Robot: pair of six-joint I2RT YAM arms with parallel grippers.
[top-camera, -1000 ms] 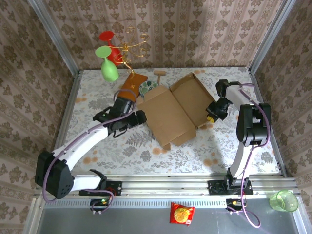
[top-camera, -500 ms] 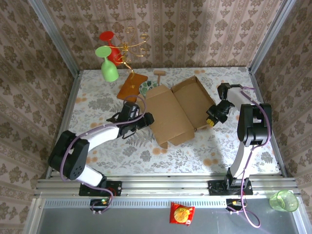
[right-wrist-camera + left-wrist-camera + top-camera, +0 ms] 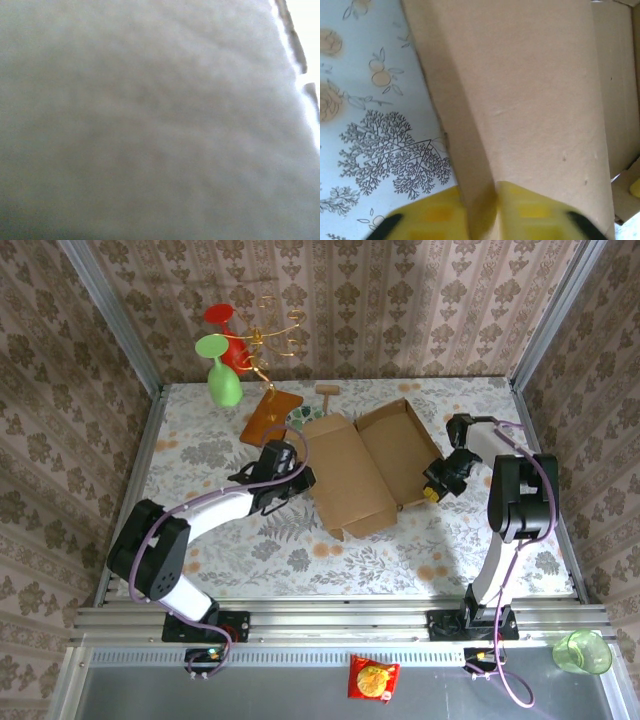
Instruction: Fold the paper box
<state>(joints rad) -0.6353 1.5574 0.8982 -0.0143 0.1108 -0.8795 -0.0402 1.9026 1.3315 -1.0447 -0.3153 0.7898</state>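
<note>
The tan paper box [image 3: 365, 465] lies open in the middle of the table, its lid panel on the left and its tray on the right. My left gripper [image 3: 300, 478] is at the box's left edge. In the left wrist view its yellow fingers [image 3: 540, 215] are shut on a raised cardboard flap [image 3: 470, 165], the gripper [image 3: 482, 212] pinching the flap's edge. My right gripper [image 3: 436, 486] is shut and rests against the tray's right wall. Blurred cardboard [image 3: 150, 120] sits right against the right wrist camera, hiding that gripper's fingers.
A reddish wooden board [image 3: 270, 415] lies in front of a gold wire stand that holds a green glass [image 3: 222, 380] and a red glass [image 3: 228, 335] at the back left. A small patterned dish [image 3: 300, 420] lies beside the box. A snack packet [image 3: 373, 678] and a green cup [image 3: 582, 652] sit off the table in front.
My left gripper moved right to the box's left edge and closed on the flap. The box shifted slightly to the right. The right gripper barely moved.
</note>
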